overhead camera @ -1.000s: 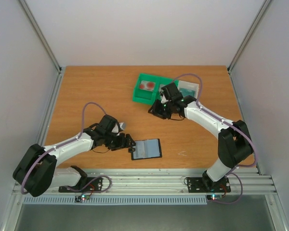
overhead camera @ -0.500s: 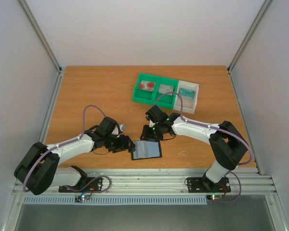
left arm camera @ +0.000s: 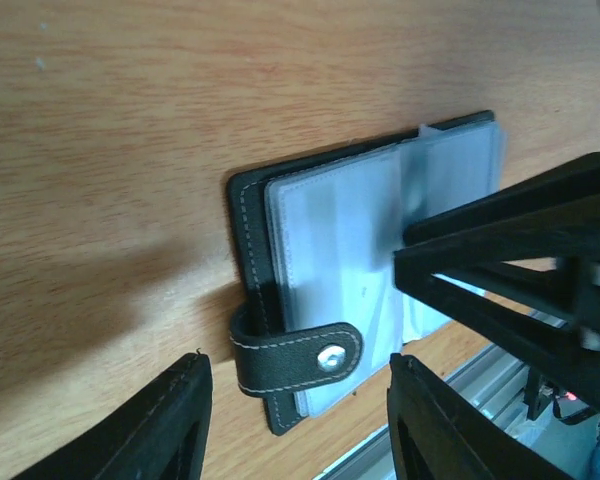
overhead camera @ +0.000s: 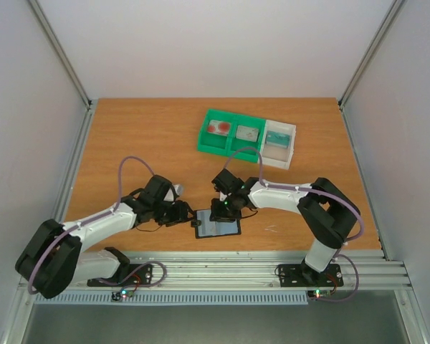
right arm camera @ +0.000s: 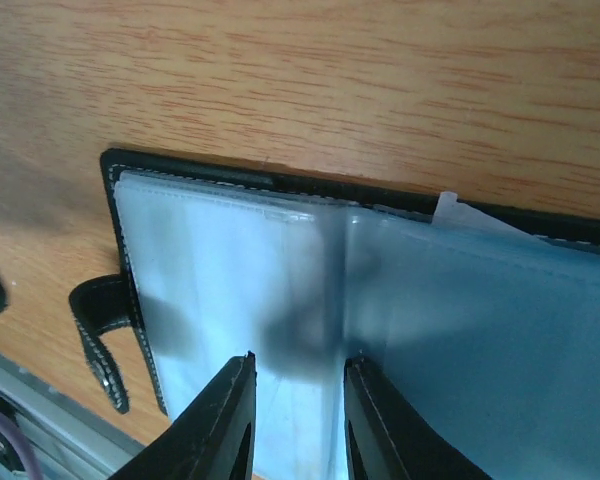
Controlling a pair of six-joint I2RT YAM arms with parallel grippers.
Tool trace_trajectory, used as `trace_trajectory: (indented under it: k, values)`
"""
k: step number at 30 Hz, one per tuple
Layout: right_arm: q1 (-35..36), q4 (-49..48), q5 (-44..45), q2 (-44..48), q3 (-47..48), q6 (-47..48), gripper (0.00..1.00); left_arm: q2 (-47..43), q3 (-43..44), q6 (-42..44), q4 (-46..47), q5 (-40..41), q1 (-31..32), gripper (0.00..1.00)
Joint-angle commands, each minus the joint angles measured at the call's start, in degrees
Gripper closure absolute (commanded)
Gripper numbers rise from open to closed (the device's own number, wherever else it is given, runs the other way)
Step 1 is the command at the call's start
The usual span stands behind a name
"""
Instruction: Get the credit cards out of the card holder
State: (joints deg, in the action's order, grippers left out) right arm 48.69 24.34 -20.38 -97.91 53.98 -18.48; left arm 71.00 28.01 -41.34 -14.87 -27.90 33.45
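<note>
The card holder (overhead camera: 226,228) lies open and flat on the brown wooden surface (overhead camera: 143,143), near the front edge and between the two arms. It is black and looks like leather, with pale stitches along its rim. Inside it are shiny see-through plastic sleeves (right arm camera: 220,260) that look grey-blue. A short black strap (left arm camera: 295,358) with a round metal snap sticks out from one side. A tiny pale corner pokes out at the far edge of the holder, but I cannot tell what it is.

The left end effector (left arm camera: 298,400) is low, right at the strap side. Its two black fingers are wide apart, one on each side of the strap, and they grip nothing.

The right end effector (right arm camera: 295,400) hangs over the middle fold of the sleeves. Its fingers have only a thin gap between them and nothing sits in it. I cannot tell if the tips touch the plastic.

Far back on the surface, well away from the holder, stands a green tray (overhead camera: 208,136) with two square bins. A white tray (overhead camera: 292,147) touches its right side. A whitish card (overhead camera: 219,128) with red marks lies in the left green bin. A greyish card (overhead camera: 247,132) lies in the right green bin. A teal card (overhead camera: 276,137) lies in the white tray. All three cards are thin, flat and rectangular.
</note>
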Motion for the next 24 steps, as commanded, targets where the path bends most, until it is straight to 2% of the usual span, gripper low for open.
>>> trace_trajectory:
  k: [1, 5, 13, 19, 22, 24]
  values:
    - [0.91, -0.98, 0.73, -1.63, 0.12, 0.01, 0.75, -4.7, -1.12, 0.32, -0.46, 1.7, 0.03, 0.5]
    - [1.37, -0.35, 2.67, -2.43, -0.2, -0.02, 0.78, -7.41, -2.03, -1.52, 1.08, -0.62, 0.01, 0.5]
    - [1.41, -3.6, 5.0, -0.56, -4.46, -1.17, 0.93, -6.57, -2.29, -3.48, 5.36, -0.26, -0.14, 0.49]
    - [1.41, -8.38, 5.51, 1.26, -8.08, -3.15, 0.99, -3.68, -1.65, -4.6, 9.47, -0.4, -0.45, 0.42]
    - [1.32, -10.35, 4.76, 1.19, -8.84, -3.98, 0.99, -1.75, -1.91, -4.86, 13.1, -0.77, -0.54, 0.33]
    - [1.32, -12.02, 3.97, 0.99, -9.74, -4.88, 0.99, -0.58, -2.16, -5.41, 15.96, -1.03, -0.78, 0.31]
